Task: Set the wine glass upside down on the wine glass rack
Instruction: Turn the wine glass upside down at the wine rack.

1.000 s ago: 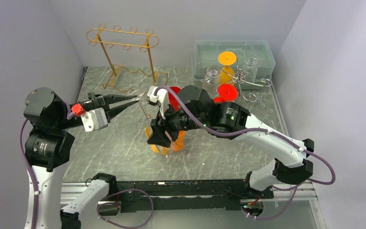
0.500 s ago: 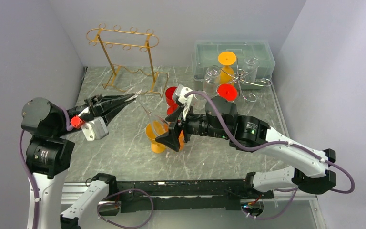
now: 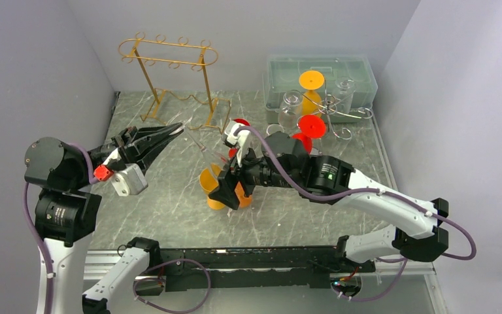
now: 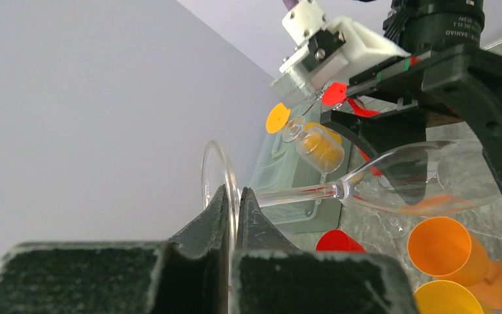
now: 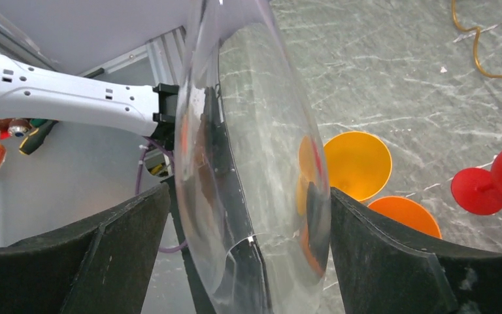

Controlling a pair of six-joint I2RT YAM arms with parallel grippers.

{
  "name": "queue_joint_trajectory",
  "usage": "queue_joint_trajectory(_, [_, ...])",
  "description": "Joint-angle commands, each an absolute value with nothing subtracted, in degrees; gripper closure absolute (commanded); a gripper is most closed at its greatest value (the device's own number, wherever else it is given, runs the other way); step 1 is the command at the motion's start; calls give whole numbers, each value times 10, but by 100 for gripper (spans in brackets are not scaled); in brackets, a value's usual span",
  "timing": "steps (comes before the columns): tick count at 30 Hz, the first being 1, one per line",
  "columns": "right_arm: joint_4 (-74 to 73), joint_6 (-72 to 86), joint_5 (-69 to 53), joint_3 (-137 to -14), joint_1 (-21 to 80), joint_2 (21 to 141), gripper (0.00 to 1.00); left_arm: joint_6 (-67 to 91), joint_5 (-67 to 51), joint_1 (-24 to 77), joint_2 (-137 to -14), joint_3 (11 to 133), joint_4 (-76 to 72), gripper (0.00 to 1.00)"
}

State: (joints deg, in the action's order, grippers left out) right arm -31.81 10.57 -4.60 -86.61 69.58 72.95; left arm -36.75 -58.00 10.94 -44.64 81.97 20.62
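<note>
A clear wine glass lies roughly level in the air, and my left gripper is shut on the rim of its round foot. In the top view the left gripper points right, with the wine glass slanting down toward my right gripper. The right gripper is open and straddles the bowl; a gap shows at its left finger. The golden wine glass rack stands upright at the back left, with nothing hanging on it.
Orange plastic glasses lie under the right gripper and red ones sit behind it. At the back right an orange glass hangs upside down with clear glasses on a silver wire rack, in front of a clear bin. The gold rack's wavy foot shows at the right wrist view's upper right.
The right gripper has opened away from the bowl. The left gripper has closed on the glass's foot and tipped upward slightly; the right arm shifted a little left.
</note>
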Motion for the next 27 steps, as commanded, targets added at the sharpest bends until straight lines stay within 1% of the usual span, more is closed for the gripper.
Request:
queue_joint_trajectory(1, [-307, 105, -46, -889, 696, 730, 19, -383, -577, 108, -440, 828, 195, 100])
queue_joint_trajectory(3, [-297, 105, -26, -878, 696, 717, 36, -385, -581, 108, -438, 829, 203, 100])
queue_joint_trajectory(4, [-289, 102, -13, -867, 696, 708, 49, -387, -583, 108, -438, 830, 208, 100])
queue_joint_trajectory(5, [-279, 100, 5, -856, 696, 695, 64, -385, -584, 108, -438, 830, 211, 100])
queue_joint_trajectory(6, [-266, 99, 27, -840, 696, 681, 78, -382, -584, 108, -437, 828, 210, 98])
queue_joint_trajectory(7, [-253, 95, 48, -822, 696, 664, 84, -376, -585, 108, -437, 826, 209, 69])
queue_joint_trajectory(8, [-238, 90, 66, -805, 696, 645, 85, -377, -587, 108, -438, 827, 214, 52])
queue_joint_trajectory(9, [-225, 84, 85, -786, 696, 627, 86, -378, -590, 108, -438, 828, 220, 44])
queue_joint_trajectory(12, [-204, 66, 146, -730, 695, 560, 90, -372, -586, 108, -439, 826, 221, 26])
queue_joint_trajectory(13, [-205, 61, 163, -716, 695, 540, 91, -372, -583, 108, -440, 827, 222, 23])
queue_joint_trajectory(18, [-258, 54, 263, -664, 695, 439, 93, -362, -577, 108, -443, 824, 218, 21])
queue_joint_trajectory(22, [-300, 59, 348, -616, 695, 345, 98, -357, -579, 108, -446, 818, 214, 20])
queue_joint_trajectory(24, [-326, 67, 409, -601, 695, 311, 100, -352, -580, 108, -446, 811, 207, 20])
queue_joint_trajectory(25, [-339, 73, 460, -592, 695, 295, 100, -350, -581, 108, -447, 809, 205, 20])
queue_joint_trajectory(27, [-363, 93, 524, -574, 695, 266, 100, -347, -583, 108, -449, 803, 200, 20])
